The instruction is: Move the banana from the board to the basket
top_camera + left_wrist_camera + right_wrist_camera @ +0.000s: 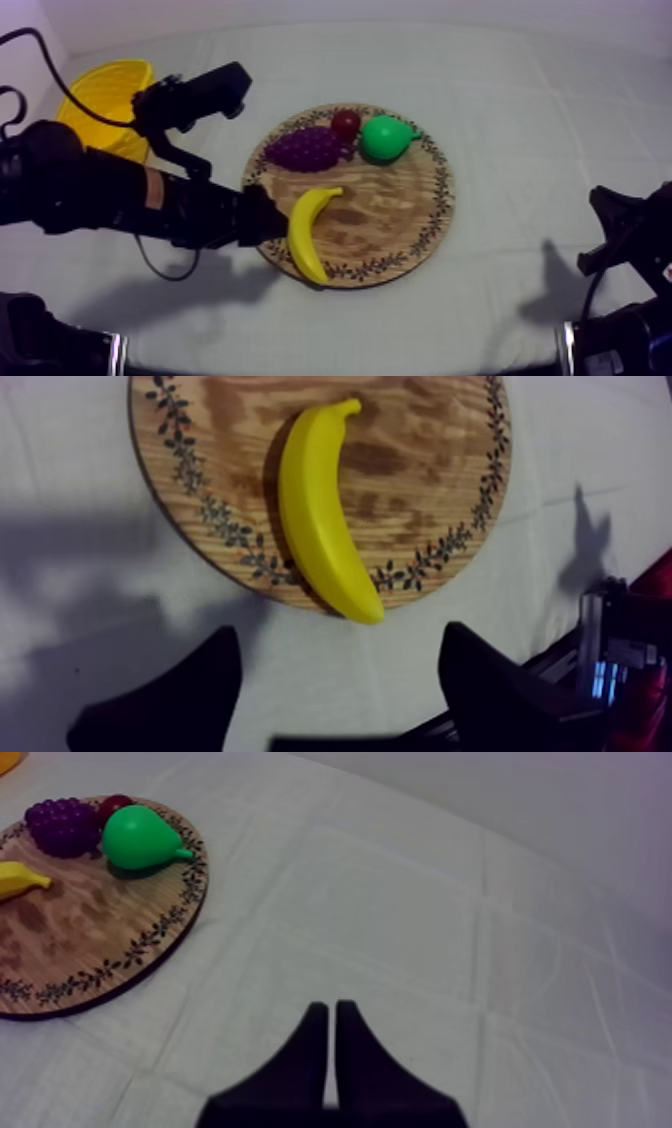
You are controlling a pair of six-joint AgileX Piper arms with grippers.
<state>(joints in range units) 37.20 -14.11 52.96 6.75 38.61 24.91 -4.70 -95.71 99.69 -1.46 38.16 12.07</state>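
**Reach for the banana, grasp not yet made**

A plain counter [540, 100] draped in grey-white, creased in squares. Released and holding nothing, the left claw [340, 644], its black fingers [190, 696] wide apart with bare counter between them, poised just off the seven o'clock edge of the wooden board [400, 215]. Just ahead of those fingers, the banana [308, 232]: lying on the board's seven o'clock part, stalk end toward the board's centre, blunt end reaching out over the patterned rim. From above, claw close against the banana's nine o'clock side; touching or not, cannot tell. Farther out, the right claw [330, 1014], clenched on nothing as a narrow wedge over bare counter, well apart from the board at its four o'clock.

Judged as the approach step. Next: ease forward until the fingers straddle the banana across its narrow width, near the middle; clench; lift clear of the rim; swing to the yellow basket [105, 90] at the board's ten o'clock.

Banana smooth, bright yellow, slightly glossy, gently curved; likely slippery, so a square grip at mid-body better than one at the taper. Grapes [305, 150], pear [383, 138] and small red fruit [346, 123] grouped at the board's twelve o'clock, apart from the banana.
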